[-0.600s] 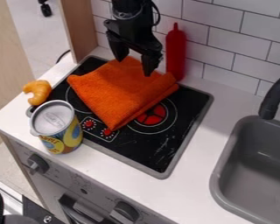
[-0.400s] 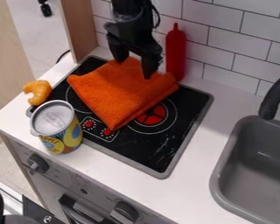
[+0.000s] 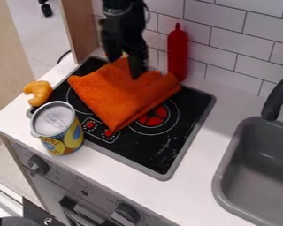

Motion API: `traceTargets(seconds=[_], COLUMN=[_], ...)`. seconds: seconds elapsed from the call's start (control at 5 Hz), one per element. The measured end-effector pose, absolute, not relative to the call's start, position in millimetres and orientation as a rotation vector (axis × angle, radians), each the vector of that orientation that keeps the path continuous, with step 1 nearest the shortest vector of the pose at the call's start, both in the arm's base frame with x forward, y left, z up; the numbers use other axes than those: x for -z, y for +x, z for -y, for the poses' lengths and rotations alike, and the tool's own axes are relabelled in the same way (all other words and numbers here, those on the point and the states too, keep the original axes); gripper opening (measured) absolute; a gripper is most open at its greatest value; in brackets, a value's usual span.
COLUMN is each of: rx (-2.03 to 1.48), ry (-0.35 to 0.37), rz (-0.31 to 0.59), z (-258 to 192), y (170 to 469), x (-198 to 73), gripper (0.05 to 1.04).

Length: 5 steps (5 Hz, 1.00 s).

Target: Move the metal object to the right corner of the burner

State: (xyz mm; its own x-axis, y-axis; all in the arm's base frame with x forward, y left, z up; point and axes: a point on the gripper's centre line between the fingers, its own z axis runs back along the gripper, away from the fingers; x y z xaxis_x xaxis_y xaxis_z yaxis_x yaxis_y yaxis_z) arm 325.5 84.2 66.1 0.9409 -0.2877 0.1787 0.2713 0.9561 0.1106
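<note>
- I take the cylindrical metal can with the yellow-and-blue label [image 3: 61,131] to be the metal object. It stands upright at the front edge of the flat black burner with the grey rim [image 3: 158,153], near its left corner; I cannot tell whether its base touches the rim.
- It rests on its own flat base, so I judge it needs no support there.
- The can has a round, dull silver-grey top with a raised lip; its printed side curves below and looks smooth.
- My black two-finger claw [image 3: 124,66] is open, its fingers apart, above the rear left part of the burner. I cannot tell whether the tips touch the folded orange cloth [image 3: 117,92] under them.
- That cloth lies across the burner's rear left, loosely folded, its flat spread keeping it in place, I think.
- Behind the burner, the slim red plastic bottle [image 3: 177,53] stands upright by the wall. The curved orange-tan toy [image 3: 38,92] lies left of the burner, on the white worktop [image 3: 198,132].
- With the claw over cloth, I judge I must bring it to the can, avoiding a snag.
</note>
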Motion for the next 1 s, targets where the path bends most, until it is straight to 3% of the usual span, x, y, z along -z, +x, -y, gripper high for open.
traceTargets(seconds=[0.2,0.4,0.6,1.0], rx=[0.468,0.643,0.743,0.973], ry=[0.186,0.228,0.248,0.290], rz=[0.215,0.212,0.241,0.188], z=[-106.8,-127.3,-152.1,-187.4], y=[319.5,301.0,284.0,254.8], x=[-80.8,-87.7,-98.9,-91.3], gripper=[0.998,0.998,0.998,0.998])
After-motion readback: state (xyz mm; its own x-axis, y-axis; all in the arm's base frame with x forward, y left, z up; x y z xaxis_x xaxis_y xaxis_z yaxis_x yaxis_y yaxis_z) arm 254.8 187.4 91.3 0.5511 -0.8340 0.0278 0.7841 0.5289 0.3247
